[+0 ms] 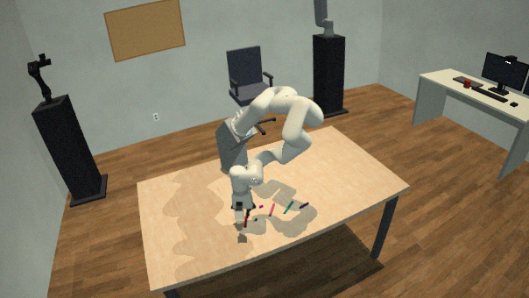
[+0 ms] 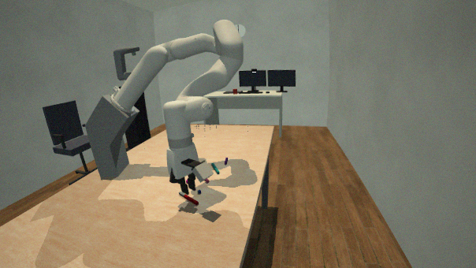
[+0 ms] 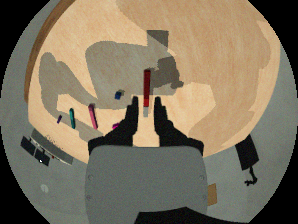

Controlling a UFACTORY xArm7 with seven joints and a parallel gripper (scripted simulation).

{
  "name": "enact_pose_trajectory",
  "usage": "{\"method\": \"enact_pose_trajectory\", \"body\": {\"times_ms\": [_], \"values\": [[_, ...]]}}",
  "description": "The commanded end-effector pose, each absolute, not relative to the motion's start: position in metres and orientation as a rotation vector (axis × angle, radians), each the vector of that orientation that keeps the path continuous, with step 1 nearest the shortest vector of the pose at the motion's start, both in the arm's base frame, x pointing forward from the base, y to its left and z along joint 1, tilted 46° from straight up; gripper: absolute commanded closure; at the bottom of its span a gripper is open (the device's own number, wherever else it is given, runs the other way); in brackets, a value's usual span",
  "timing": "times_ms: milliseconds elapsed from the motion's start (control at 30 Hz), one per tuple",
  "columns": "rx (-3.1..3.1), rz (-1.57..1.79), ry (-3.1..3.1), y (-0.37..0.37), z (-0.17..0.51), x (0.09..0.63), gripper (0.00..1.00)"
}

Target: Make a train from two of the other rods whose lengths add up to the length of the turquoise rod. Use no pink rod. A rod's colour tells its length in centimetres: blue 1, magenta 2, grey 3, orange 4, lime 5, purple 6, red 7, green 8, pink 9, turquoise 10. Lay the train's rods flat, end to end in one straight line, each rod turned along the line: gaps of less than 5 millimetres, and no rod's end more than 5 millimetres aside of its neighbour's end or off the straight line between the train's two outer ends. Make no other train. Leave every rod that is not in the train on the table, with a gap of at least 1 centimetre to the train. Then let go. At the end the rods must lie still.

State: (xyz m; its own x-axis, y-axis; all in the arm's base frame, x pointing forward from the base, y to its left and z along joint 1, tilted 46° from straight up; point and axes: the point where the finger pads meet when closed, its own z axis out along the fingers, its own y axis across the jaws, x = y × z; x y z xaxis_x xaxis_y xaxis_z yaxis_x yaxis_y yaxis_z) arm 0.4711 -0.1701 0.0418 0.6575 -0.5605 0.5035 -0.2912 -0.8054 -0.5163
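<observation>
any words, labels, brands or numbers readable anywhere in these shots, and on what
None can be read.
Rods, red rod among them: plain colour, no marks.
Arm and gripper: no brand or label shows.
Cork board on the wall: blank.
Monitors: dark, with only a small bright speck, too small to read.
Wall socket: no text visible.
</observation>
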Motion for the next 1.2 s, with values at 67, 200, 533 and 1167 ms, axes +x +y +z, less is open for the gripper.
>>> {"method": "enact_pose_trajectory", "body": {"times_ms": [67, 200, 533, 1167], "values": [[-2.485, -0.947, 0.675, -0.178, 0.065, 0.449, 0.76], [-2.485, -0.947, 0.675, -0.180, 0.074, 0.440, 0.76], [-2.485, -0.947, 0.675, -0.181, 0.078, 0.437, 0.00], [-2.485, -0.947, 0.675, -0.181, 0.078, 0.437, 0.00]]}}
